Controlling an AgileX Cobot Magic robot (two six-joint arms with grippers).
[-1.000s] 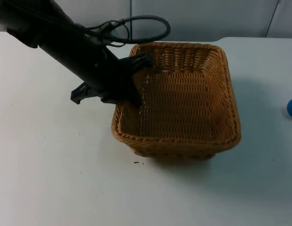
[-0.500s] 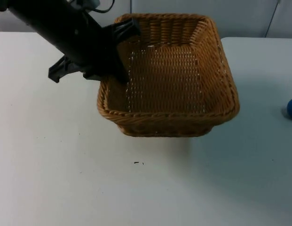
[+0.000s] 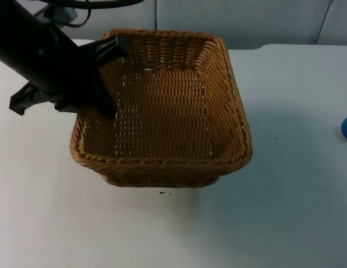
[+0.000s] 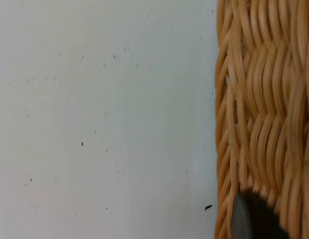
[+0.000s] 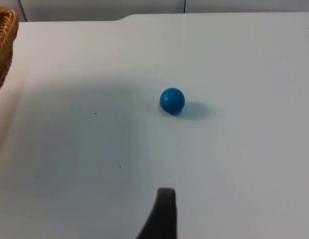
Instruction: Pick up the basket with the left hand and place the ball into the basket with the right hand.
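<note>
while your left gripper [image 3: 109, 72] is clamping the basket [image 3: 162, 111] by its rim and holding it off the table [image 3: 285, 223], the ball [image 5: 172, 100] is sitting ahead of your right gripper [image 5: 161, 214], well apart; i cannot tell that one's grip. you're at the lift step; next you're needing a reach to the ball.

The basket [image 3: 162, 111] is tan wicker, woven in ribbed rows. The ball [image 5: 172, 100] is plain blue; the table [image 3: 285, 212] white.
</note>
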